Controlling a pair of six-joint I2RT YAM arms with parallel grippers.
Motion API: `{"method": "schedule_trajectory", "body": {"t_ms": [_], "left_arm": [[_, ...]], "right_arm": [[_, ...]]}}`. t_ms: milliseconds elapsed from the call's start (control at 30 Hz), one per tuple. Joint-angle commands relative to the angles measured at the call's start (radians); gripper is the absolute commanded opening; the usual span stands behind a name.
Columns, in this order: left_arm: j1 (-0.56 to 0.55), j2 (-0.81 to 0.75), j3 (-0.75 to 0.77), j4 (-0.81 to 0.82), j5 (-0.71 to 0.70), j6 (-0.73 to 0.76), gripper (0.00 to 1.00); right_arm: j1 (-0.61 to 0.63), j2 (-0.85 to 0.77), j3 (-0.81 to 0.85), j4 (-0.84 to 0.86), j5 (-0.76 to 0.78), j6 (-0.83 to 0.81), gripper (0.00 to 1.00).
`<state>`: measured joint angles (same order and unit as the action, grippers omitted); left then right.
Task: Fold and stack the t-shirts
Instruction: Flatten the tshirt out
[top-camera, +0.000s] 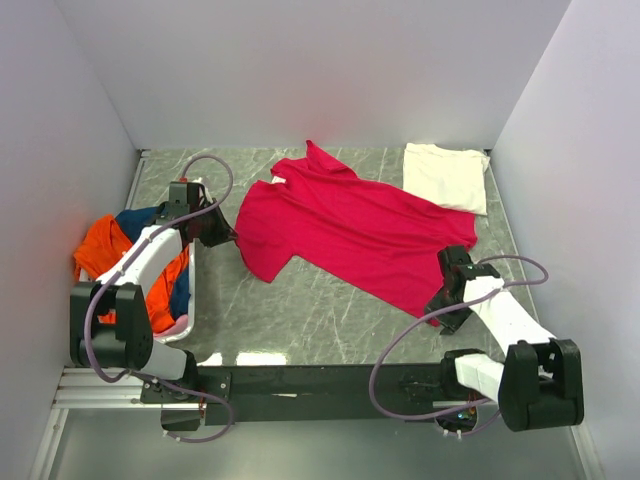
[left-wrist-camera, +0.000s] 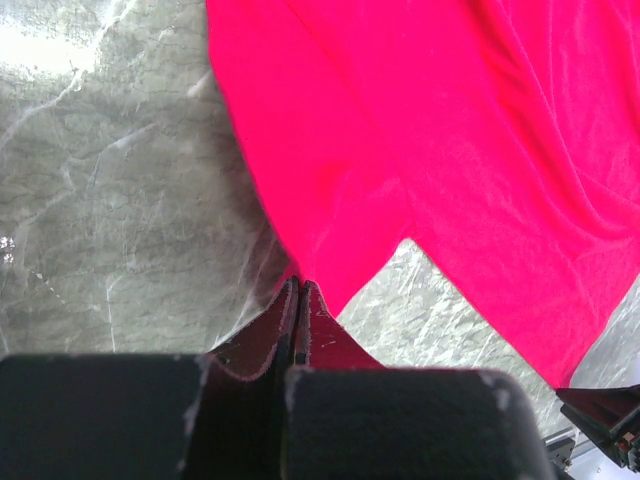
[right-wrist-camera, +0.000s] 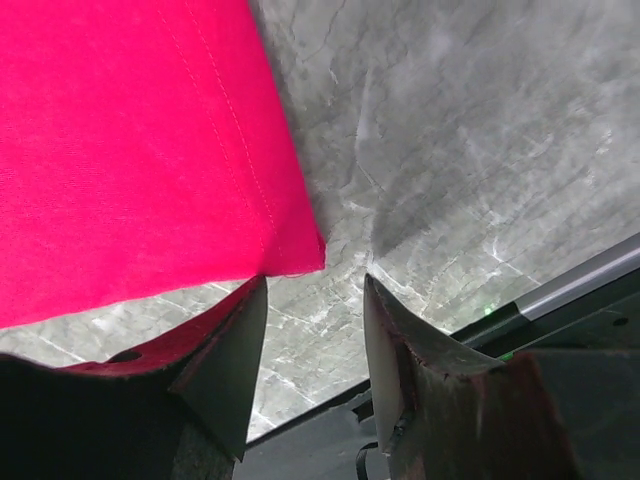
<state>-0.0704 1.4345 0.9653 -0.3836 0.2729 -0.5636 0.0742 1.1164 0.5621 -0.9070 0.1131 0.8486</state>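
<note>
Quickly: grey marbled table (top-camera: 330, 320) is enclosed by plain white walls (top-camera: 300, 60). Crimson t-shirt (top-camera: 350, 230) is spread flat mid-table; its white neck label (top-camera: 278, 180) is too small to be read. One sleeve edge is pinched by the left gripper (left-wrist-camera: 300, 285), fingers pressed together. Right gripper (right-wrist-camera: 315, 282) is spread around the hem corner. Cream t-shirt (top-camera: 447, 178) is laid folded at the far right.

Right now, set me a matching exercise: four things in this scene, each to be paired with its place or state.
Things:
1. crimson t-shirt
2. cream t-shirt
3. left gripper
4. right gripper

Places or states:
A. jaws apart, at a hem corner of the crimson fabric
B. folded, in the far right corner
C. spread out in the middle
D. shut on an edge of the crimson fabric

Pairs: 1-C, 2-B, 3-D, 4-A
</note>
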Motion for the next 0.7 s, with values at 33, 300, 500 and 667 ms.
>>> {"method": "schedule_trajectory", "body": {"t_ms": [33,300,500,667], "left_arm": [[0.004,-0.048,0.006,0.011,0.02,-0.001,0.01],[0.004,-0.048,0.009,-0.004,0.025,0.011,0.01],[0.004,-0.06,0.015,-0.02,0.028,0.01,0.01],[0.004,-0.077,0.015,-0.026,0.038,-0.002,0.01]], "right_arm": [[0.006,-0.087,0.039,-0.035,0.079,0.032,0.5],[0.006,-0.032,0.015,0.002,0.083,0.044,0.5],[0.006,0.005,0.013,0.045,0.092,0.04,0.47],[0.006,0.057,0.002,0.088,0.088,0.03,0.43]]}}
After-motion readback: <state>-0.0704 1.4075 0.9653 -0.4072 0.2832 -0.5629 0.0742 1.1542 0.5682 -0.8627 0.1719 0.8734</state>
